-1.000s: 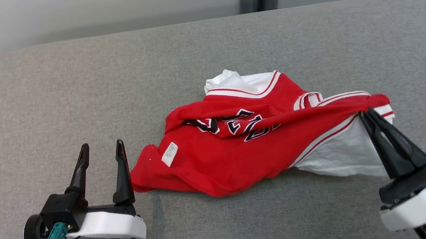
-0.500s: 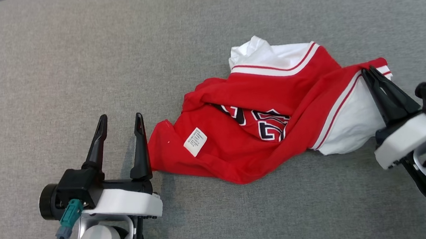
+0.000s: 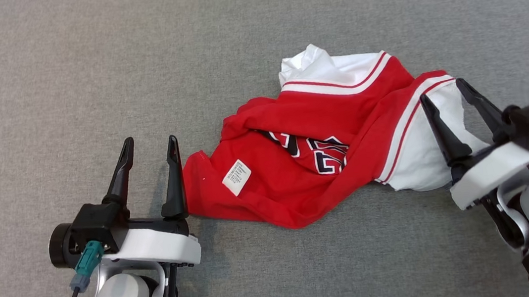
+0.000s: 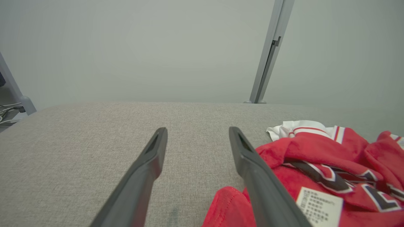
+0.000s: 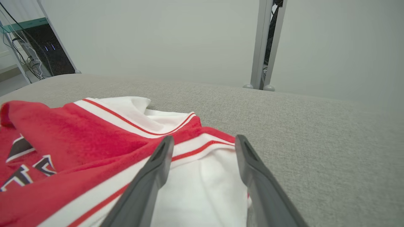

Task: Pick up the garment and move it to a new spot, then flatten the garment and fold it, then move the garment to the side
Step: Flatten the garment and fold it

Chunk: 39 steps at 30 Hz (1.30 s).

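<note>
Shirt (image 3: 298, 184) lies crumpled on grey bench (image 3: 85, 64); left pincer (image 3: 151, 139) gapes beside its left edge, right pincer (image 3: 441, 88) spread over its white end.

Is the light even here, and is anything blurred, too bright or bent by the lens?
Head view: soft, even light, sharp; a faint shadow beside the left gripper on the table. Left wrist view: the metal post leans, likely from the wide lens. Right wrist view: the white cloth of the garment is nearly washed out.
</note>
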Motion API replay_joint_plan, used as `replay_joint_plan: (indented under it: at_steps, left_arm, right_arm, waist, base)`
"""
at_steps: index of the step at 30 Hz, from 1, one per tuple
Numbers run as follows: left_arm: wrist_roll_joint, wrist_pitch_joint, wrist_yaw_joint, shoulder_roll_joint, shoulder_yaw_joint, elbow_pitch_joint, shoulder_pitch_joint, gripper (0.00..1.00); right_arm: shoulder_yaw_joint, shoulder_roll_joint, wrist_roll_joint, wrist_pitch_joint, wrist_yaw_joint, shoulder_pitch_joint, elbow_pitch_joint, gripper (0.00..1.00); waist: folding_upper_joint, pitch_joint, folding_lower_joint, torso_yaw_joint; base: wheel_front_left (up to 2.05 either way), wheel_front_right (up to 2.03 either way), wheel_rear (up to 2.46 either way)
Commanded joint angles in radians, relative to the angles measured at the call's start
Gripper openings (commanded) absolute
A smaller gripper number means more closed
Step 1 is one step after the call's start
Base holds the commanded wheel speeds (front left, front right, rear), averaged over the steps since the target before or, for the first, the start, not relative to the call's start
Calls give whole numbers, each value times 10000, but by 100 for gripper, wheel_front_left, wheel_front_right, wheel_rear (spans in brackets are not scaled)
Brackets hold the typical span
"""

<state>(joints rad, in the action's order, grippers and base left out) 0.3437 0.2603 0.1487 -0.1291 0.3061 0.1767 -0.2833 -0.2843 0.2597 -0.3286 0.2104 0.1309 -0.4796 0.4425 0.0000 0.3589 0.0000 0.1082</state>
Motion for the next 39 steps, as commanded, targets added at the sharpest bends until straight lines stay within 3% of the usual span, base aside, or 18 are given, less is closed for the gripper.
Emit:
replay_joint_plan:
  at_steps: [1,9,22,33,39]
  left_arm:
    - [-34,55,-17,-81,-107,43,116,100]
    - [30,51,100,-287,-364,67,719,100]
    - [171,-146,236,-559,-366,-127,1941,100]
    - [270,-445,308,-690,-280,-355,2033,100]
    - [397,-1478,-65,-704,65,-238,1080,100]
  right_arm:
    - [134,42,-85,183,2,406,-263,100]
    - [1234,-320,226,323,2,2289,-2076,100]
    - [2603,-1227,805,-749,2,4697,-4063,100]
    - [2839,-1491,1011,-1161,2,5132,-4777,100]
    - [2836,-1538,1016,-1223,2,4954,-4907,100]
  waist:
    - [0,-228,0,-183]
    - [0,-1020,0,-659]
    - [0,-2010,0,-1080]
    - [0,-2094,0,-1073]
    - [0,-1848,0,-1018]
  base:
    - [0,0,0]
    - [0,0,0]
    - [0,0,0]
    - [0,0,0]
    - [0,0,0]
